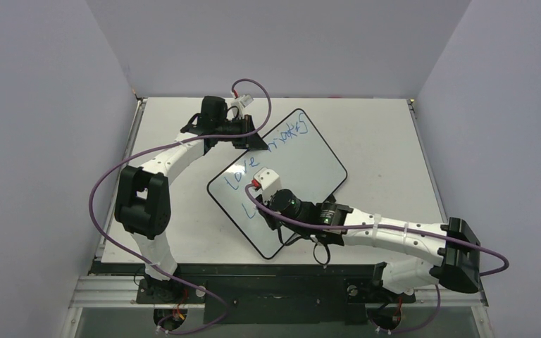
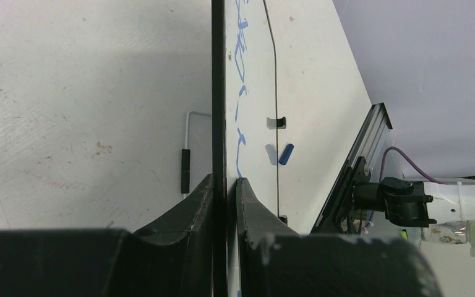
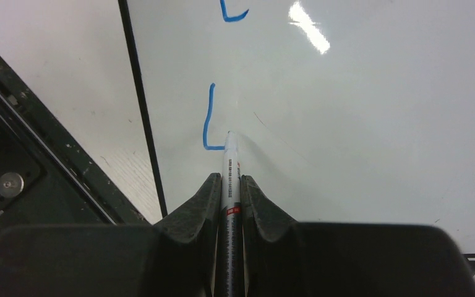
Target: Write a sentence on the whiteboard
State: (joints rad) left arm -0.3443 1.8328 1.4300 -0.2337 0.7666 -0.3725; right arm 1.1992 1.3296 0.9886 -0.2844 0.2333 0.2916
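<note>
Matte white tabletop (image 1: 380, 134), glossy whiteboard (image 1: 310, 158) held up skewed over mid-table, slanted blue sentence (image 1: 243, 177) scrawled on it.
Left gripper (image 2: 225, 184) pinches the board's thin black rim; right gripper (image 3: 230, 182) clamps a slim marker (image 3: 229, 162), tip touching the board beside a blue L (image 3: 209, 120).

Blue writing (image 1: 241, 176) on the whiteboard (image 1: 310, 169) reads "Love", then an unclear word toward the bench's far edge. Nearer, a lone "L" (image 3: 206, 124). The print on the marker (image 3: 230, 185) is too small to read.
</note>
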